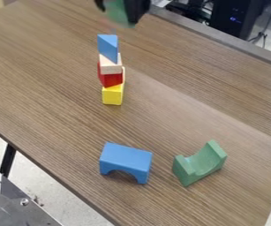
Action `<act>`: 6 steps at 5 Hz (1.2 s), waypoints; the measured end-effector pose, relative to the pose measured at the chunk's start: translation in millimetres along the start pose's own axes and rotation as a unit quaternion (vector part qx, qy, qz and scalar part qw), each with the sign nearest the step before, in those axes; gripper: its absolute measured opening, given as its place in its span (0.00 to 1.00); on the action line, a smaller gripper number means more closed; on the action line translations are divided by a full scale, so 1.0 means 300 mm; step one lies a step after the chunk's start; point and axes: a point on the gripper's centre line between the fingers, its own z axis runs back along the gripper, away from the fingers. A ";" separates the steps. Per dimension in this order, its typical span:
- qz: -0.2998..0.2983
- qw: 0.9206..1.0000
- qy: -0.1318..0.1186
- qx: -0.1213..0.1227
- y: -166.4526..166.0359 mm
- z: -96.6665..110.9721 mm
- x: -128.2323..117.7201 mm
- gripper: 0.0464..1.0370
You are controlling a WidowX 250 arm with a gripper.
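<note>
Fingers (138, 9): you are holding a green block (120, 12) between them. Block stack (111, 79): standing upright, just below them in your view.

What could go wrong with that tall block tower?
The tower might tip, since the yellow block, red block, cream block and blue wedge make a tall, thin, uneven pile. The gripper holds a green piece near the tower's top in the picture. A bump could knock the tower over, or the green piece might slip and fall.
</note>
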 end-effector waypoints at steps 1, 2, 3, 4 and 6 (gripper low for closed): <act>0.021 1.000 0.006 -0.004 0.054 0.002 0.047 0.54; 0.044 0.999 0.026 -0.018 0.094 -0.026 0.083 0.54; 0.075 0.995 0.057 -0.035 0.131 -0.065 0.091 0.54; 0.085 0.992 0.087 -0.040 0.150 -0.095 0.085 0.54; 0.098 0.984 0.143 -0.030 0.168 -0.142 0.067 0.54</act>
